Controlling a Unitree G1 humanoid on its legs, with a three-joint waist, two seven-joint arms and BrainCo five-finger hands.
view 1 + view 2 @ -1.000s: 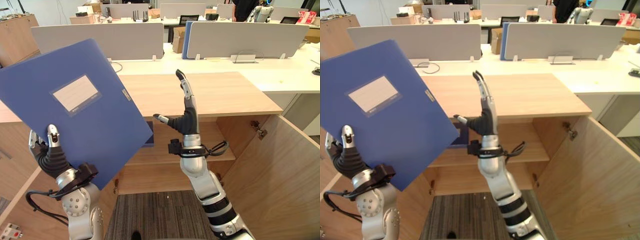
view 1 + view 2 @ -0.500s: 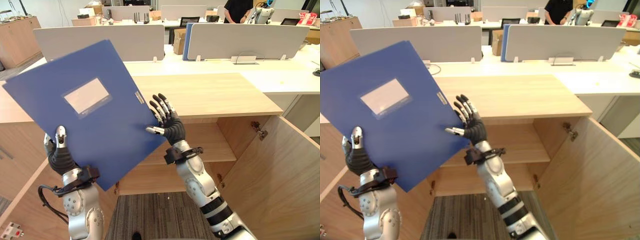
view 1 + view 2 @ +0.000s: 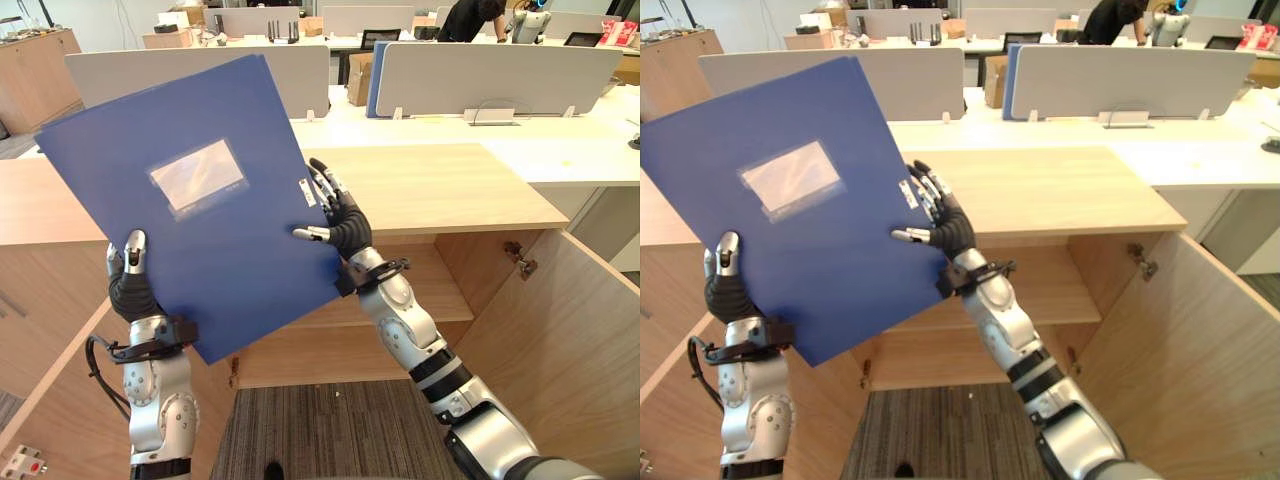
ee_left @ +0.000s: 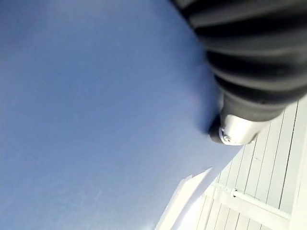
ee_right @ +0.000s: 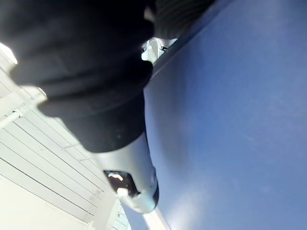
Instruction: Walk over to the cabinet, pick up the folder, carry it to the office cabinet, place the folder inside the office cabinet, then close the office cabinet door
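As left hand (image 3: 128, 283) pinches folder (image 3: 205, 235), right fingers (image 3: 331, 192) touch its edge.

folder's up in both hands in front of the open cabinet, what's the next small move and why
Probably close the right hand on the folder's right edge, so the left can let go. The left robot hand pinches its lower corner, the right robot hand steadies its right edge with straight fingers, and it stands raised above the cabinet top, well over the open shelf.

Bright, even office light fell from above; the blue folder's (image 3: 240, 270) label pocket (image 3: 197, 175) caught pale glare, and the cabinet shelf (image 3: 452, 288) lay in soft shade.
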